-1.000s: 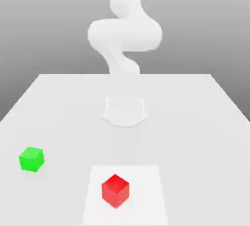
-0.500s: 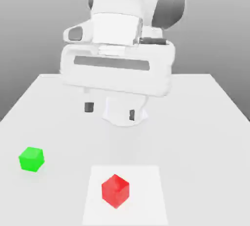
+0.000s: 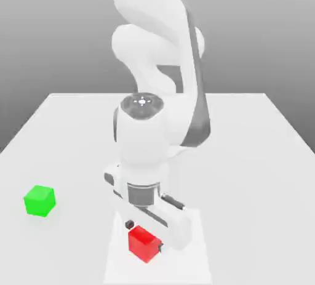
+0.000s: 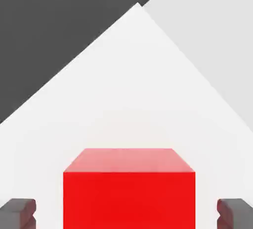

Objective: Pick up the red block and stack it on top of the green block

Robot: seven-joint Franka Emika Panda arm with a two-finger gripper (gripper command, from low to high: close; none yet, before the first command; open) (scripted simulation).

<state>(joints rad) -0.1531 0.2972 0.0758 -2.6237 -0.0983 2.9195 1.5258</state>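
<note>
We see the hand (image 3: 145,236) spread around the red block (image 3: 143,243), fingers (image 4: 18,213) apart from it; green block (image 3: 39,200) sits well aside on the bench (image 3: 258,154).

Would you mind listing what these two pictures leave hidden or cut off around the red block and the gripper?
- Red block, hand view: its lower part is cut off by the picture's edge.
- Red block, exterior view: the far side is hidden behind the hand.
- Gripper: open; fingertips flank the block with gaps, cut off by the edge.
- Green block: only the near faces show.
</note>
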